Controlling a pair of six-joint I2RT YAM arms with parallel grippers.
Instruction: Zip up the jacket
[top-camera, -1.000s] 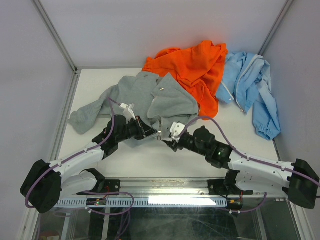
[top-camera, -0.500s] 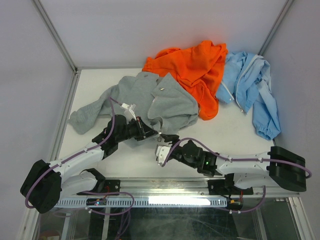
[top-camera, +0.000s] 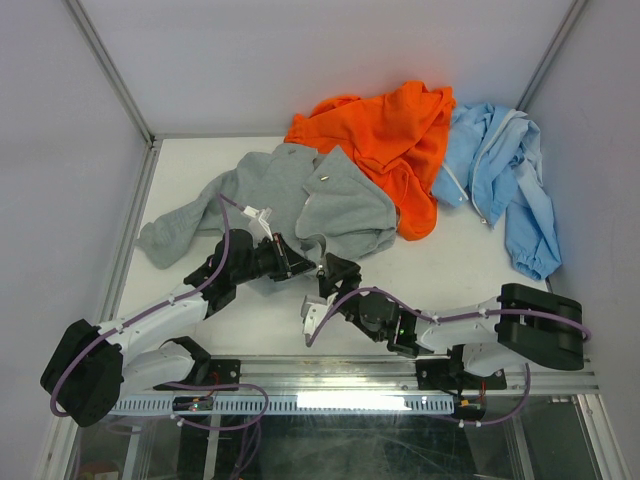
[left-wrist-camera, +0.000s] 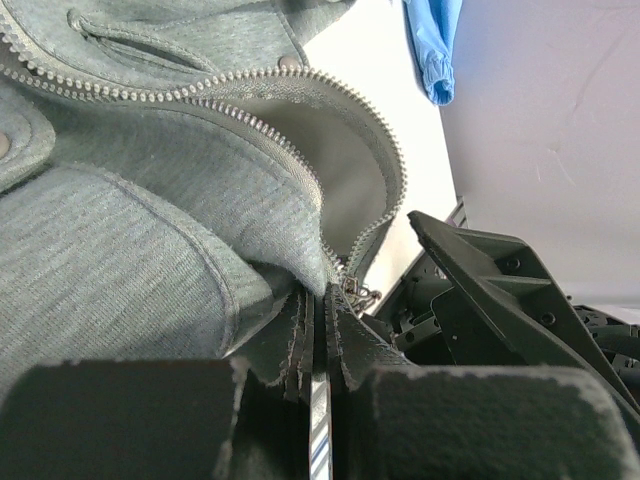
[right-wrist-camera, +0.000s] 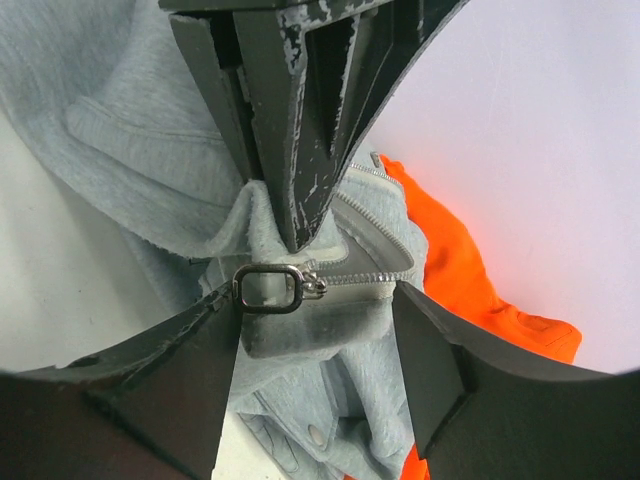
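The grey jacket (top-camera: 300, 195) lies spread at the table's middle, its zipper open. My left gripper (top-camera: 303, 267) is shut on the jacket's bottom hem beside the zipper end; in the left wrist view the pads (left-wrist-camera: 345, 335) pinch the grey fabric, with the zipper pull (left-wrist-camera: 358, 293) just beyond them. My right gripper (top-camera: 335, 270) is open right next to it. In the right wrist view its fingers (right-wrist-camera: 150, 390) stand on both sides of the zipper end, and the metal pull ring (right-wrist-camera: 268, 288) hangs by the left finger, not gripped. The left gripper's shut jaws (right-wrist-camera: 290, 120) show above.
A bright orange garment (top-camera: 385, 140) lies at the back, overlapping the grey jacket's right side. A light blue jacket (top-camera: 500, 175) lies at the back right. The table's metal front rail (top-camera: 330, 370) runs under the arms. The grey sleeve (top-camera: 170, 235) reaches left.
My right arm has turned at the wrist and sunk slightly, keeping its open gripper at the zipper end beside the left gripper. The left gripper has kept its hold and place.
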